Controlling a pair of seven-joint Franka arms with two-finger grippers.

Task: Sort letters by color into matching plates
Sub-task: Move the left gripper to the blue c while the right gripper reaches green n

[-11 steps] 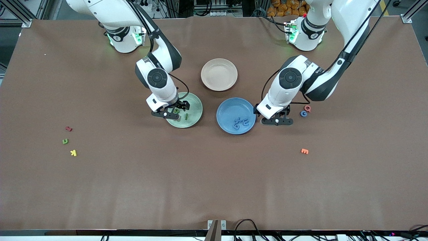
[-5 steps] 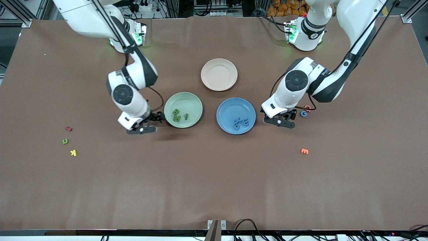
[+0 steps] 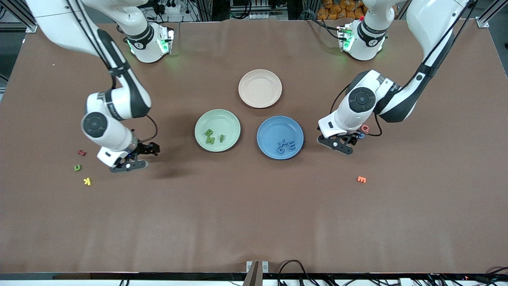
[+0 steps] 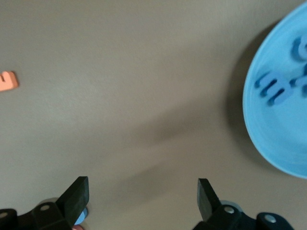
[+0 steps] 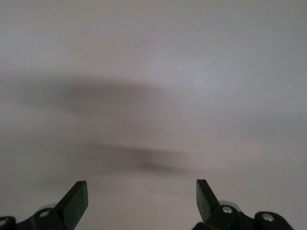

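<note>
— Over bare table near the green U (image 3: pixel 77 167), the right gripper (image 3: pixel 139 157) has left the green plate (image 3: pixel 217 130), jaws wide and empty; three green letters (image 3: pixel 213 136) lie in it.

— And the left gripper (image 3: pixel 344 142)?

— Spread wide, shifted from the blue plate (image 3: pixel 280 137) toward the blue letter (image 3: pixel 360 135) beside the red one (image 3: pixel 365 128).

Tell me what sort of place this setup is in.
Most likely a robotics lab: two Franka arms bolted at a brown-covered table, aluminium framing and loose cables at its edges, and toy letters with coloured plates laid out for a sorting test.
</note>
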